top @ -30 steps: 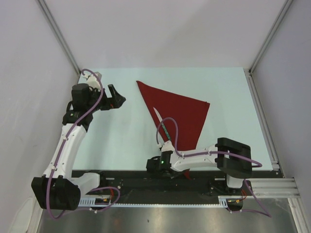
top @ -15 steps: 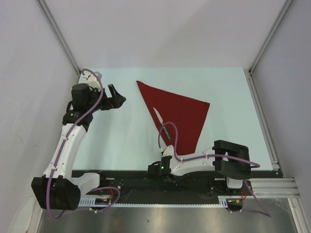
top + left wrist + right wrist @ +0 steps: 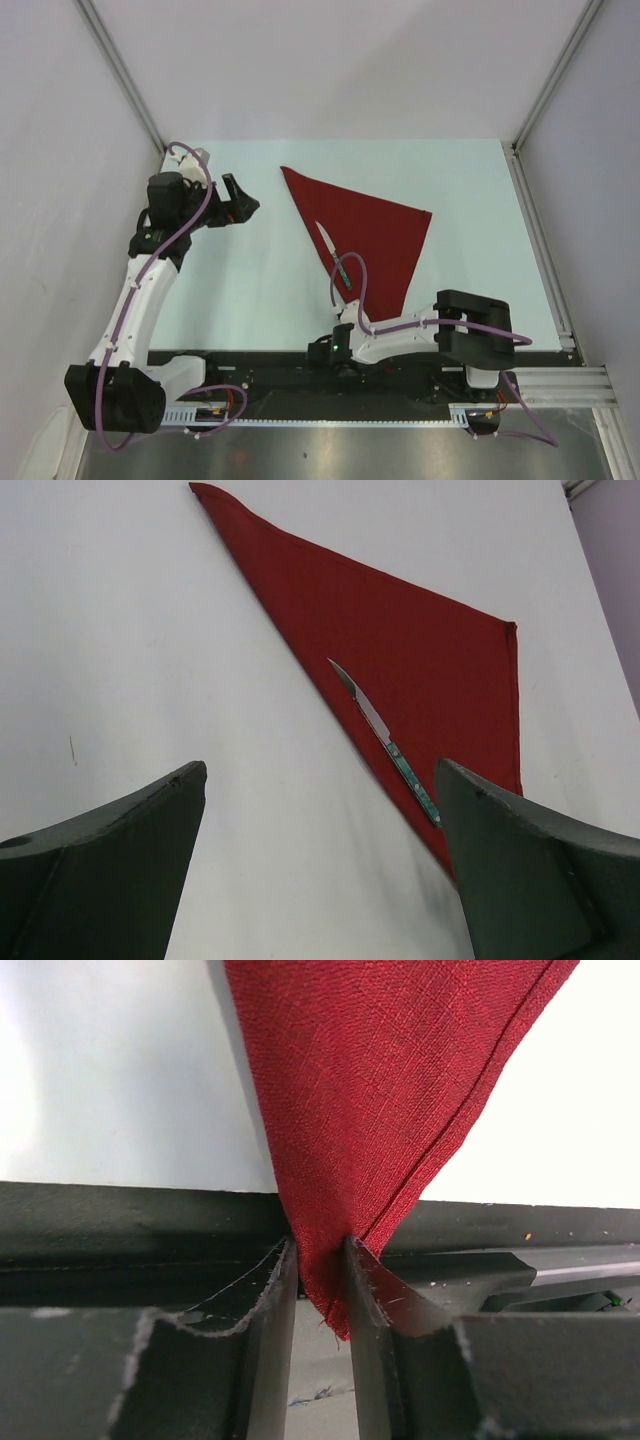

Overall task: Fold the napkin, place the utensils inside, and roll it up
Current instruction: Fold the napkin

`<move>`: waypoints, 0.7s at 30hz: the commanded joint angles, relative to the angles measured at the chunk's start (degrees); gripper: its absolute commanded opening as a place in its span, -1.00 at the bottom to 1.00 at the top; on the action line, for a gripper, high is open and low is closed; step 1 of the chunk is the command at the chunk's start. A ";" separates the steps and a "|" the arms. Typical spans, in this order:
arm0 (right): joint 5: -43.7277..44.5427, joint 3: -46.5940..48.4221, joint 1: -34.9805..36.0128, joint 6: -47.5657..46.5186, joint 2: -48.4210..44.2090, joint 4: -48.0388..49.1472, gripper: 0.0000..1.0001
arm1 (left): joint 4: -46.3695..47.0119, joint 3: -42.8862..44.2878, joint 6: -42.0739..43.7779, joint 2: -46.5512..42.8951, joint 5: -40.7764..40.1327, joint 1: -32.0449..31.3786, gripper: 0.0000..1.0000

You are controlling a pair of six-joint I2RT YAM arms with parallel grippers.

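The napkin, a dark red, plain woven cloth laid out as a triangle, has its nearest tip hanging over the near edge of the pale counter. There the right tool is closing around that tip, cloth not yet pinched between both fingers. Farther in, the slim knife, with its teal-green handle and thin pointed blade, lies loose on the cloth just inside its long left edge, blade pointing away. Beyond it the triangle spreads flat to its two far corners. The left tool hangs released, jaws wide, well apart from the cloth on the left.

The cloth looks light and limp. It should drape from any pinch, so corners and hems seem the best holds. The stiff knife may slide if its edge is lifted quickly.
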 commanded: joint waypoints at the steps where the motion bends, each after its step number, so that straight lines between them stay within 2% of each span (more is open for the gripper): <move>1: 0.74 -1.37 0.28 2.70 -1.49 -1.99 -0.46 | 2.25 -0.18 -0.83 0.06 1.77 0.46 0.99; 6: 0.92 -1.46 0.28 2.35 -1.66 -1.91 -0.63 | 2.25 -0.18 -0.83 -0.03 1.86 0.46 0.99; 9: 1.62 -0.58 0.28 2.09 -2.01 -2.96 -0.82 | 2.42 -0.27 -0.83 -0.20 1.95 0.46 1.00; 10: 2.23 -0.23 0.28 2.09 -2.10 -3.48 -0.97 | 2.42 -0.27 -0.83 -0.20 2.04 0.46 0.99; 11: 2.67 0.82 0.28 1.91 -2.19 -4.01 -1.00 | 2.42 -0.27 -0.74 -0.20 2.04 0.46 0.99; 16: 6.27 4.34 -0.68 -0.81 -2.98 -7.88 -1.00 | 2.42 -0.27 -0.74 -0.38 2.04 0.46 1.00; 21: 11.10 8.02 -4.89 -6.25 -4.12 -8.41 -1.00 | 2.42 -0.18 -0.56 -0.82 1.78 0.46 1.00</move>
